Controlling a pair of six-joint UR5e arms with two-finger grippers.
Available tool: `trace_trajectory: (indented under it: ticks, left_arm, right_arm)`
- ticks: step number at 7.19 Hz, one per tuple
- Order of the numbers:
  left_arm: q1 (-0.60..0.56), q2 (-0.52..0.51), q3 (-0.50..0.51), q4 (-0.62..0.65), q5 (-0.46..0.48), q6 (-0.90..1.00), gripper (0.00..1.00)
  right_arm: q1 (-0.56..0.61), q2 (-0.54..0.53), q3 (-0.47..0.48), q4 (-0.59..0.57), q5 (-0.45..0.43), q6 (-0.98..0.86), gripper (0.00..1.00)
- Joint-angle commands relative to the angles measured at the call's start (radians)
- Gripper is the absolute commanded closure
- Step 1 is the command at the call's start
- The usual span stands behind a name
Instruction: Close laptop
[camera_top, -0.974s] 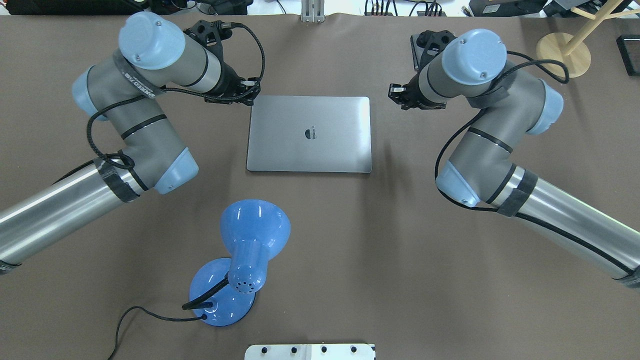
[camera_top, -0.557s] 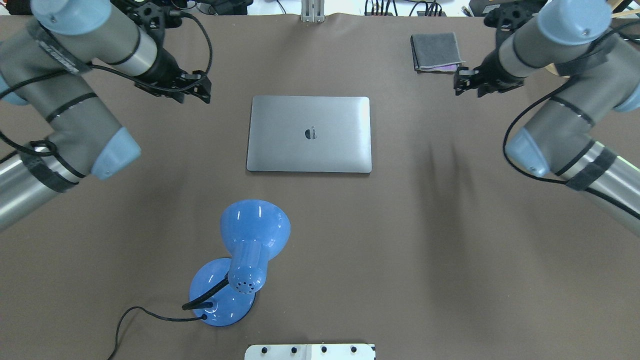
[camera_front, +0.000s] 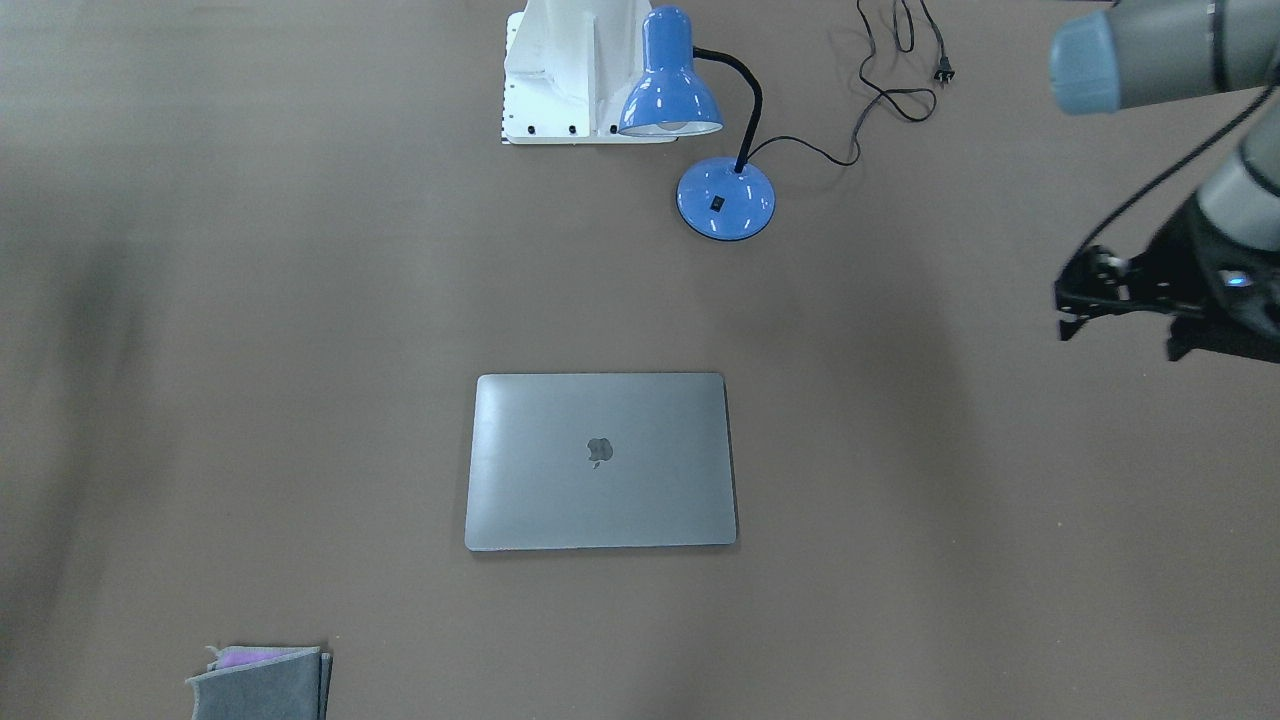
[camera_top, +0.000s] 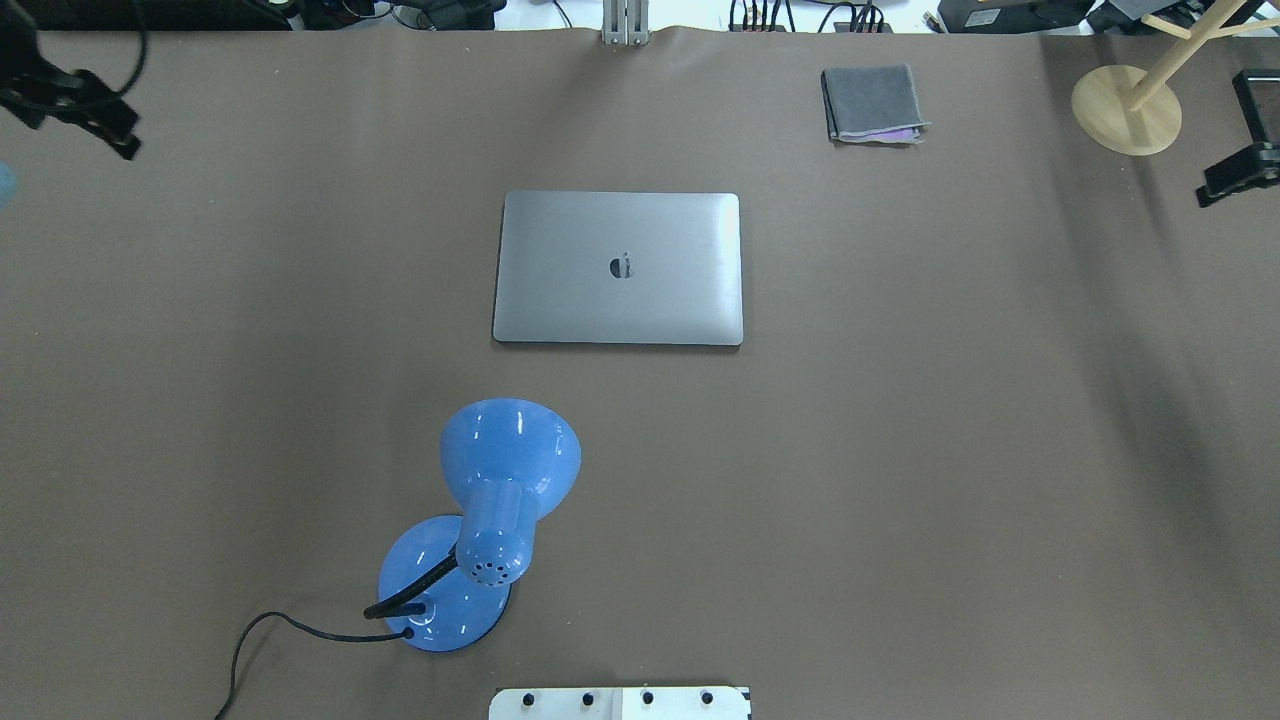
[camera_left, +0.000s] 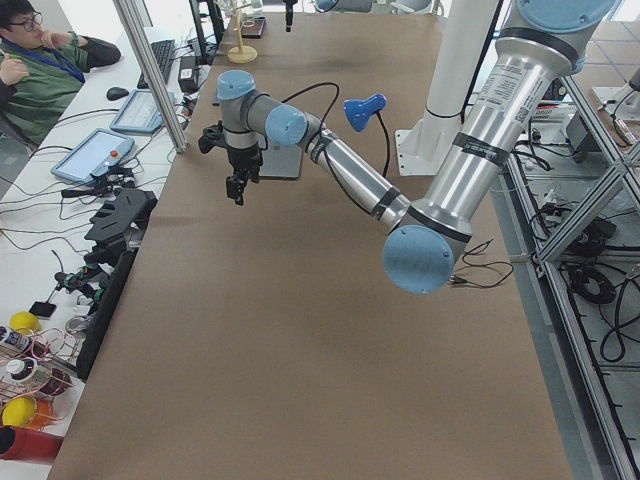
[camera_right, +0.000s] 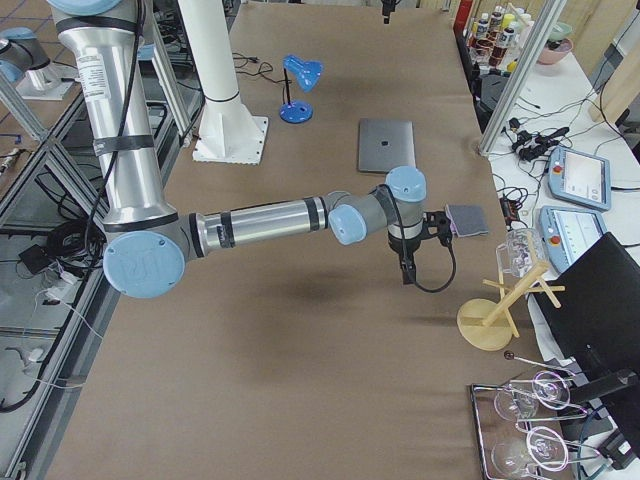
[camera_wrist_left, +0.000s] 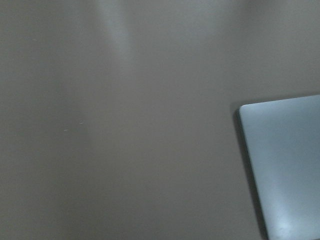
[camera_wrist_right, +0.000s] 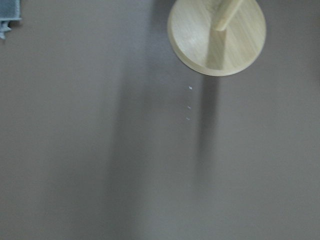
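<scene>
The laptop (camera_top: 618, 268) lies shut and flat in the middle of the table, lid up with its logo showing; it also shows in the front view (camera_front: 600, 460), the right side view (camera_right: 386, 145), and as a corner in the left wrist view (camera_wrist_left: 285, 170). My left gripper (camera_top: 125, 145) hangs far left of the laptop near the table's edge, and its fingers are wide open and empty; it also shows in the front view (camera_front: 1063, 315) and the left side view (camera_left: 235, 195). My right gripper (camera_top: 1208, 195) is at the far right edge, is wide open and empty, and also shows in the right side view (camera_right: 404, 278).
A blue desk lamp (camera_top: 505, 470) stands on the robot's side of the laptop, its cord trailing left. A folded grey cloth (camera_top: 872, 103) lies at the far right. A wooden stand (camera_top: 1125, 108) sits at the far right corner, below the right wrist (camera_wrist_right: 216, 35).
Both arms have swung outward from the laptop's far corners to the left and right table edges. The laptop has stayed shut and has not moved.
</scene>
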Motion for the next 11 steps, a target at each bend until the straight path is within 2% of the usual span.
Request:
trace_trajectory:
  ticks: [1,3,4,5,8,11]
  left_arm:
    - [-0.160,0.173,0.043,0.030,-0.002,0.342,0.01]
    - [-0.246,0.279,0.063,0.015,0.004,0.339,0.01]
    - [-0.253,0.283,0.060,0.021,0.010,0.329,0.01]
    - [-0.247,0.275,0.099,0.021,0.010,0.294,0.01]
    - [-0.247,0.309,0.034,0.004,-0.024,0.271,0.01]
    - [-0.244,0.309,0.029,-0.022,-0.025,0.276,0.01]
  right_arm:
    - [0.140,-0.128,0.085,-0.234,-0.008,-0.320,0.00]
    - [0.195,-0.258,0.077,-0.238,-0.038,-0.428,0.00]
    - [0.259,-0.295,0.083,-0.240,-0.022,-0.427,0.00]
    - [0.269,-0.326,0.092,-0.238,-0.040,-0.427,0.00]
    - [0.271,-0.331,0.107,-0.238,-0.022,-0.427,0.00]
    - [0.269,-0.326,0.116,-0.250,-0.014,-0.425,0.00]
